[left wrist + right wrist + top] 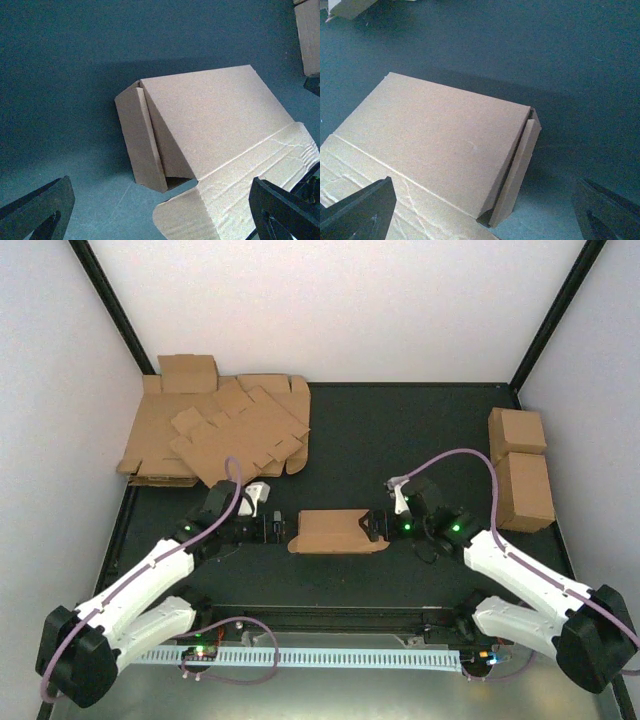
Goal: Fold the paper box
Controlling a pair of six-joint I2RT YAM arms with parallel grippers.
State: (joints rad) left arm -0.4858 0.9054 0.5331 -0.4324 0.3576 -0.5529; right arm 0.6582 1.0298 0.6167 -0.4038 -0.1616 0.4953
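Observation:
The paper box [335, 530] lies in the middle of the dark table as a low brown folded shape, its front flap lying loose. My left gripper [278, 530] is at its left end and my right gripper [375, 525] at its right end. In the left wrist view the box [215, 120] shows its folded side wall and a creased flap just ahead of my left gripper [162, 215], which is open. In the right wrist view the box [435, 135] shows its flat top and tucked end wall ahead of my right gripper [485, 215], also open. Neither gripper holds anything.
A heap of flat cardboard sheets [215, 430] fills the back left corner. Two brown cardboard cuboids [522, 465] stand against the right edge; one cuboid [307, 35] shows in the left wrist view. White walls and black posts enclose the table.

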